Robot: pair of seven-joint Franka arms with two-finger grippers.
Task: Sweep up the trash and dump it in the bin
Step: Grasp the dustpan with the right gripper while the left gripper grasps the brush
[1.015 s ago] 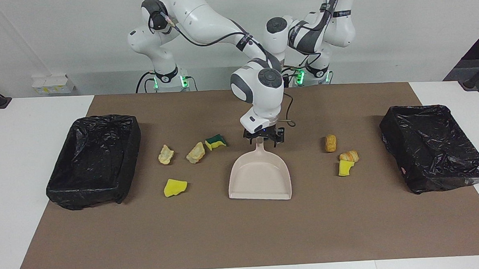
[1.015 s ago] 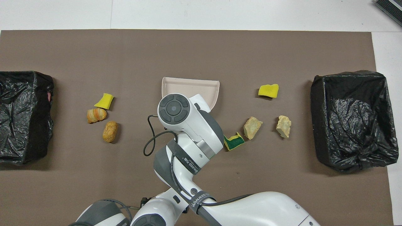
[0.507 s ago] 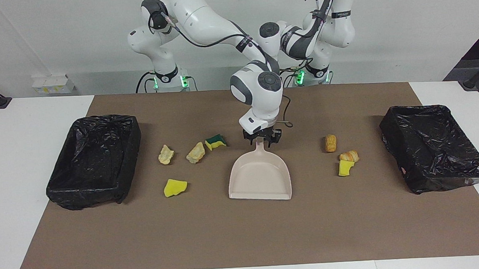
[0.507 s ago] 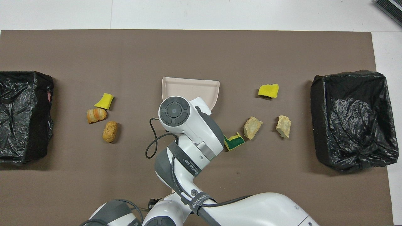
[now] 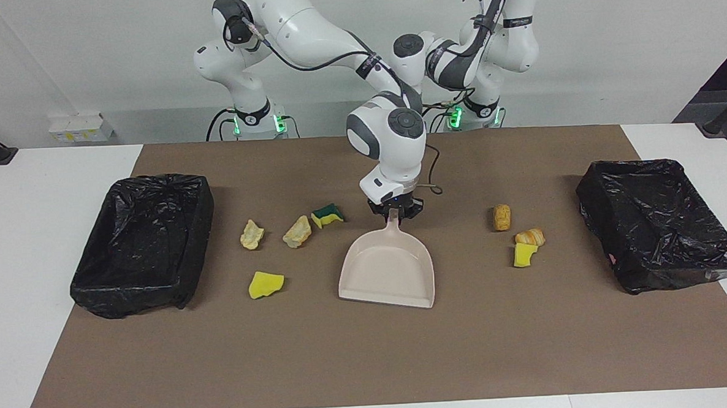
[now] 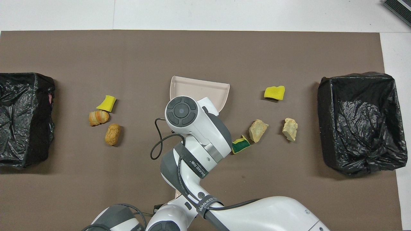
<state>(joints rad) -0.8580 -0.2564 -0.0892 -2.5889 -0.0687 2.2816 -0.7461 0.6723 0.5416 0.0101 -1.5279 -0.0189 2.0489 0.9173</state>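
A pale pink dustpan lies on the brown mat at mid-table, its mouth away from the robots; it also shows in the overhead view. My right gripper is shut on its handle. Toward the right arm's end lie two beige lumps, a green-yellow sponge and a yellow sponge chunk. Toward the left arm's end lie two bread-like pieces and a yellow chunk. My left arm reaches in low over the mat, its gripper hidden.
A black bag-lined bin stands at the right arm's end of the mat and another at the left arm's end. The green-yellow sponge lies close beside my right wrist.
My right gripper's fingers have closed in on the dustpan's handle. The pan has swung a little toward the right arm's end. The left arm has come down a little.
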